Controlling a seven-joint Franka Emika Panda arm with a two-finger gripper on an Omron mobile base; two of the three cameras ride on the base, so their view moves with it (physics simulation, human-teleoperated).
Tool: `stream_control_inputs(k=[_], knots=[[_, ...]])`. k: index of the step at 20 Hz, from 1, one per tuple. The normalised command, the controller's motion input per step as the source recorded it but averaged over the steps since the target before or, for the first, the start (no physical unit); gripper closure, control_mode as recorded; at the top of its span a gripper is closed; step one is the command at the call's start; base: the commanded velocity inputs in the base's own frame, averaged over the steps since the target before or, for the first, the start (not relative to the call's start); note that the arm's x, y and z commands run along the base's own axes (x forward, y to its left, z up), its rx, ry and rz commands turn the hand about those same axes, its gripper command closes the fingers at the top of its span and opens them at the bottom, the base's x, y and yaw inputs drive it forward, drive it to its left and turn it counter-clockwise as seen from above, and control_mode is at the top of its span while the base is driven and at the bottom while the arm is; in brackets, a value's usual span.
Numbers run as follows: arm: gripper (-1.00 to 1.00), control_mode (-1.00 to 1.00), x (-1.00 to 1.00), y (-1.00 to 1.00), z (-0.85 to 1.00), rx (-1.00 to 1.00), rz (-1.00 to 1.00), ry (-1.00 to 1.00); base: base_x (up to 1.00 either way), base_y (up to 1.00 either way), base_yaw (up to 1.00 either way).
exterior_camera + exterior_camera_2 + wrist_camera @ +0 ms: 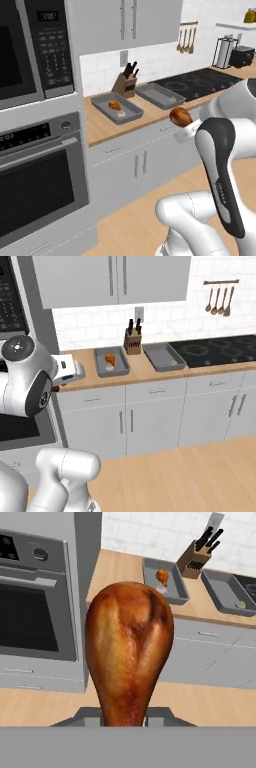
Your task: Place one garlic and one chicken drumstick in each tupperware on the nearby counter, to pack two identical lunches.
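The white arm is bent at the elbow and reaches forward at counter height. Its gripper [125, 714] is clamped on a chicken drumstick [129, 647], fat end pointing outward.

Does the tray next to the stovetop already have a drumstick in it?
No, the right tray holds only a small pale garlic; the gripper holds the drumstick.

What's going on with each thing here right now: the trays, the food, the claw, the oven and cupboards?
Left dark-gray rectangular tray: on the wooden counter, holding a small drumstick and a pale garlic.
Right dark-gray tray: on the counter, holding one garlic, no drumstick.
Large brown chicken drumstick: off the counter, gripped.
Claw: shut on the large drumstick.
Oven door: closed.
Pale gray cabinet doors: closed.
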Motion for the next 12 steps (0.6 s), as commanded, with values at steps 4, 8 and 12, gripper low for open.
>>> stream_control_inputs(k=[4, 8, 12], knots=[[1.0, 1.0, 0.0, 0.0, 0.0, 0.0, 0.0, 0.0, 1.0, -0.8, 0.21], [1.0, 1.0, 0.0, 0.0, 0.0, 0.0, 0.0, 0.0, 1.0, -0.96, 0.27], [1.0, 1.0, 0.0, 0.0, 0.0, 0.0, 0.0, 0.0, 1.0, -1.0, -0.05]])
